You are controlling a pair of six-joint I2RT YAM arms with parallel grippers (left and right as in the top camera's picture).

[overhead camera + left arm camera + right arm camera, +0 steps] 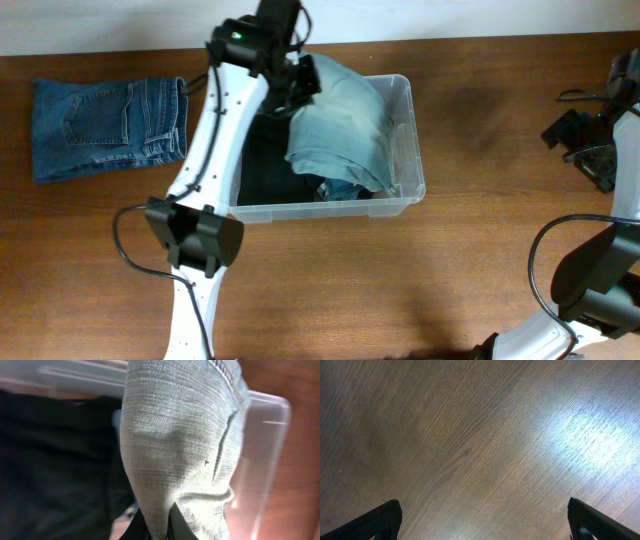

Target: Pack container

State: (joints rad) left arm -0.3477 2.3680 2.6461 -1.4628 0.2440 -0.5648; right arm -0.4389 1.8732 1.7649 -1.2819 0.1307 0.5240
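Left jaws pinched shut on pale jeans, draped over the container at mid-bench. Right jaws wide open, empty, well aside. Container looks light, thin plastic, likely slides if nudged: hold by rim. Denim's floppy, grip at a fold.

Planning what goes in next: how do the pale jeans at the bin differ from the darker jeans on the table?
The pale jeans are washed-out light blue; the darker jeans are mid-blue. The pale jeans drape bunched over the container's right half, pinched by the left gripper; the darker jeans lie folded flat on the table left of it, untouched. Both are denim.
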